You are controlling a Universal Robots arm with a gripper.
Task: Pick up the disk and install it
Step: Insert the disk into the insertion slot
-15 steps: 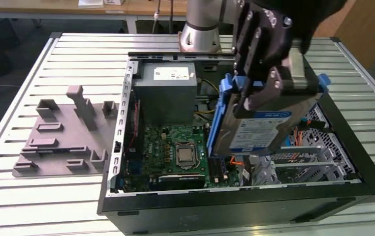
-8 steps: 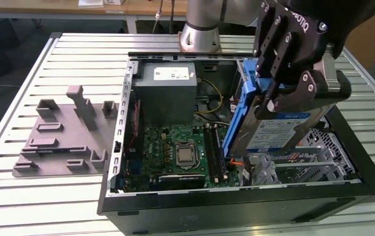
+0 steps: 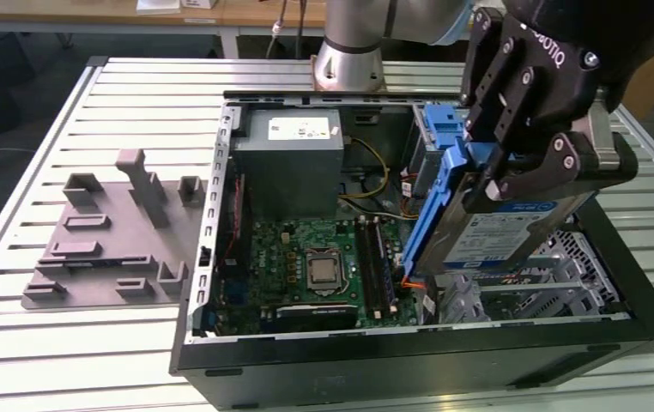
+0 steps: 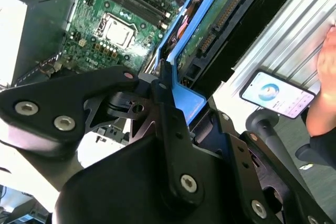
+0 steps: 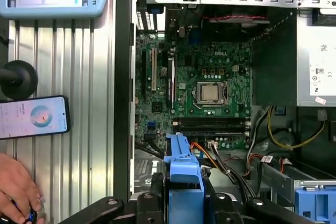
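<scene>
Your black two-fingered pincer was clenched on the flat, silver-grey rectangular disk in its blue plastic carrier. The disk stood on edge at the three-o'clock side of the open black computer case in the exterior view, over the grey metal cage. This edgewise hold probably suited the cage's slot and kept the disk clear of the green motherboard.
</scene>
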